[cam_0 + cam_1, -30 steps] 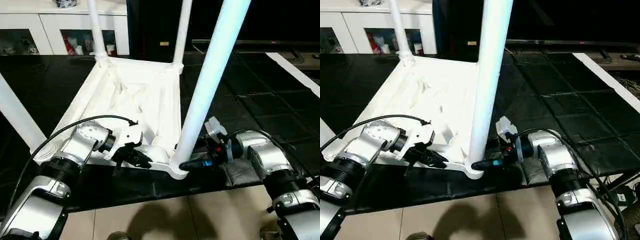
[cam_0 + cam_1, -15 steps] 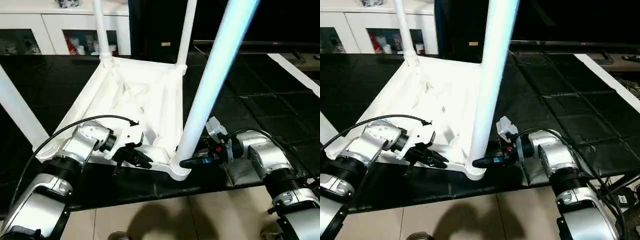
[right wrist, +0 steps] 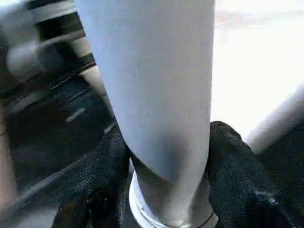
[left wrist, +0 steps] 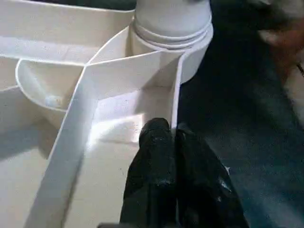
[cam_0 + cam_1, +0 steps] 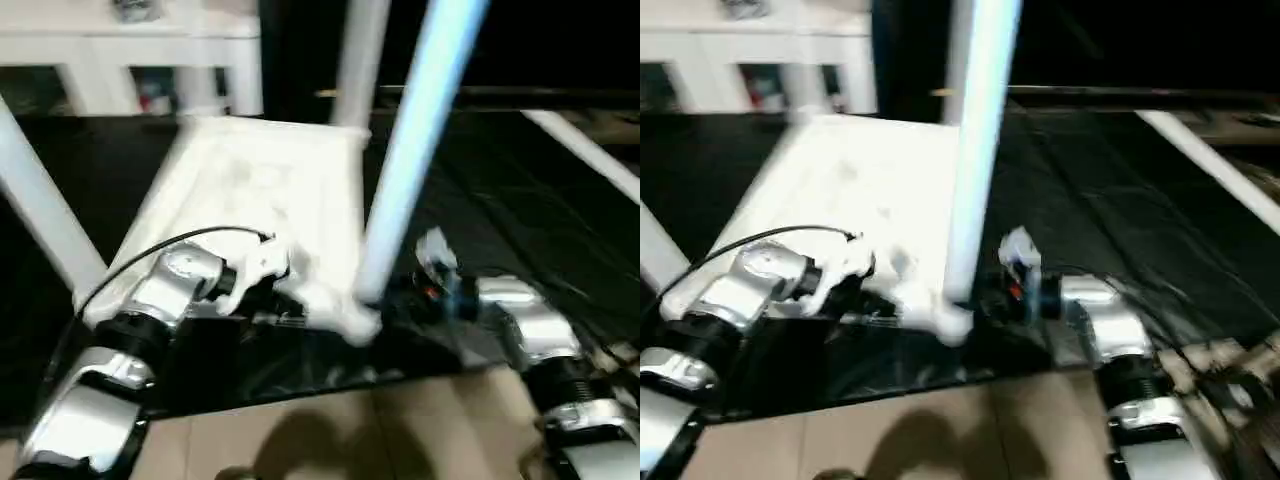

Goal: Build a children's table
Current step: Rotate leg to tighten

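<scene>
White and upside down on the black-covered table top (image 5: 560, 200), the children's table (image 5: 260, 190) points its legs up, the left gripper (image 4: 168, 142) pinching the thin frame wall at the near corner while the right gripper (image 3: 164, 156) clasps the base of the near leg (image 5: 415, 150).

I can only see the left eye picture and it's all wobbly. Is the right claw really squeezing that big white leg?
Observer: Yes. The right wrist view shows the right gripper with a black finger on each side of the leg, near its base.
Operator: What's the other claw doing?
Observer: The left gripper is pinched shut on the thin rim of the children's table, next to that leg's socket.
</scene>
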Motion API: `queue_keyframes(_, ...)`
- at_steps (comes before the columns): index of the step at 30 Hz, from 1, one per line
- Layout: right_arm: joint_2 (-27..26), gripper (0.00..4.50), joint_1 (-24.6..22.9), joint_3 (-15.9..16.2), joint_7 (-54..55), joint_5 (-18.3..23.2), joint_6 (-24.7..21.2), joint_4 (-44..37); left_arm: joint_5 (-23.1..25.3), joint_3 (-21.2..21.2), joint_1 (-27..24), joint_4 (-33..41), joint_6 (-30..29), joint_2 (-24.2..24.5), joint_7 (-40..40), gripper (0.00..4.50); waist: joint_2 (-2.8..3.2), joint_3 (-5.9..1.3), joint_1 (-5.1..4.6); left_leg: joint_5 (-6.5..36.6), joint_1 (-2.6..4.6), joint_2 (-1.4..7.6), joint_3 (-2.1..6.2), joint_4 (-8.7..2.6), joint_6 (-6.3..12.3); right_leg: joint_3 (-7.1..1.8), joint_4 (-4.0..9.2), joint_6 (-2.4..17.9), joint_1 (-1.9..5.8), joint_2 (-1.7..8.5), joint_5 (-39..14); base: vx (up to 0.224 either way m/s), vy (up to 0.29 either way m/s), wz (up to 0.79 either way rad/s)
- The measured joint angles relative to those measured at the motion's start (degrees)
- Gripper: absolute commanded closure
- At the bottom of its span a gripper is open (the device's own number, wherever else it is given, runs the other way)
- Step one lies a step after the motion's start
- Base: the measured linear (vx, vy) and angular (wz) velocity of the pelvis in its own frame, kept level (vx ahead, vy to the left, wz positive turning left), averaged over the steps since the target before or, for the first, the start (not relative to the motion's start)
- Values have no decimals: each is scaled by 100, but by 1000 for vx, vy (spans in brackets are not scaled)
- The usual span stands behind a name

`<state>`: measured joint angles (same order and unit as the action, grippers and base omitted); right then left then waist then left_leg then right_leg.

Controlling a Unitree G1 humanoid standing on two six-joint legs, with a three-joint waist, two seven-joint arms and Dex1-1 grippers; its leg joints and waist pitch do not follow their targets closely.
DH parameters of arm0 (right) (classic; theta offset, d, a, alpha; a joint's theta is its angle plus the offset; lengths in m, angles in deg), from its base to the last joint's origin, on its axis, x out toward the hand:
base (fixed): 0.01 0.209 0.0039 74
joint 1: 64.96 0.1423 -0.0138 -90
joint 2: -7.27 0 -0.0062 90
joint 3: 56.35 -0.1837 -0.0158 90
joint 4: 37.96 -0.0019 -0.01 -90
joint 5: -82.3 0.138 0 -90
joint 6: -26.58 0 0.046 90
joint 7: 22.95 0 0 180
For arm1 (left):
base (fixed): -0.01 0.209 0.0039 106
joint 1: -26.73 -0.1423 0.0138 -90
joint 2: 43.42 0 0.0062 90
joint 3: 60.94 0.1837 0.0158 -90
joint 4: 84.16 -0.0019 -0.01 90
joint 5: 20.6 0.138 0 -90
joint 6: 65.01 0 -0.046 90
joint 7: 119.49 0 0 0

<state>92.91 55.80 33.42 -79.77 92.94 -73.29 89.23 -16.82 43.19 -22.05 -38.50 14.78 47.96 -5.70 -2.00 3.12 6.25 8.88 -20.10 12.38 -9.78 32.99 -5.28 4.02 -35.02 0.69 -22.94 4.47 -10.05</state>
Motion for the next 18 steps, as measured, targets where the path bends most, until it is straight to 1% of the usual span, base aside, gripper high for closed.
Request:
queue_keyframes(1,-157,250,103,-105,507,-50,-19,106,6,-73,40,-2,-241,-146,320,450,1,0,-63,0,0,-12,9,-2,0,1,4,0,-9,3,0,0,0,0)
queue_keyframes(3,-420,251,312,-268,1273,-115,-34,332,22,-198,128,-52,-560,-376,852,450,3,2,-143,0,3,-30,17,-3,0,-2,3,0,-17,5,0,0,0,0)
queue_keyframes(4,-562,251,474,-377,1722,-150,-69,493,27,-268,181,-78,-725,-526,1195,450,5,3,-164,0,0,-38,19,-5,0,-2,4,1,-25,5,1,0,0,0)
queue_keyframes(7,-769,251,853,-455,2579,-213,-86,858,44,-408,271,-105,-989,-800,1834,450,5,3,-219,2,-2,-40,18,-10,3,-4,4,12,-30,5,9,0,0,0)
queue_keyframes(8,-788,251,875,-464,2646,-230,-57,879,44,-427,286,-102,-1041,-832,1900,450,3,2,-218,6,-2,-41,15,-19,6,-9,6,16,-30,5,15,0,0,0)
queue_keyframes(9,-808,216,882,-500,2676,-249,-2,902,46,-431,291,-83,-1071,-852,1930,450,1,1,-215,7,-1,-42,11,-34,8,-14,6,18,-31,6,21,0,0,0)
queue_keyframes(10,-813,216,882,-511,2686,-277,54,907,53,-426,296,-54,-1090,-860,1945,450,1,1,-199,14,0,-43,7,-47,2,-14,6,33,-33,6,32,58,-15,5)
queue_keyframes(11,-816,181,883,-511,2686,-290,85,907,69,-422,296,-32,-1093,-859,1941,450,2,1,-186,17,-5,-43,5,-58,-4,-12,4,48,-34,4,41,0,0,0)
queue_keyframes(15,-856,168,882,-511,2683,-295,144,888,111,-415,290,40,-1098,-848,1918,450,2,1,-153,18,-10,-41,3,-103,-6,-2,4,44,-38,-12,27,0,0,0)
queue_keyframes(17,-856,134,862,-511,2637,-295,204,890,111,-397,257,105,-1098,-821,1892,450,2,1,-152,18,-11,-40,1,-108,-7,-3,4,45,-42,-14,26,0,0,0)
queue_keyframes(18,-855,131,838,-511,2594,-295,258,891,111,-376,247,132,-1096,-806,1876,450,2,1,-152,18,-11,-40,-1,-108,-7,-4,5,45,-42,-14,26,0,0,0)
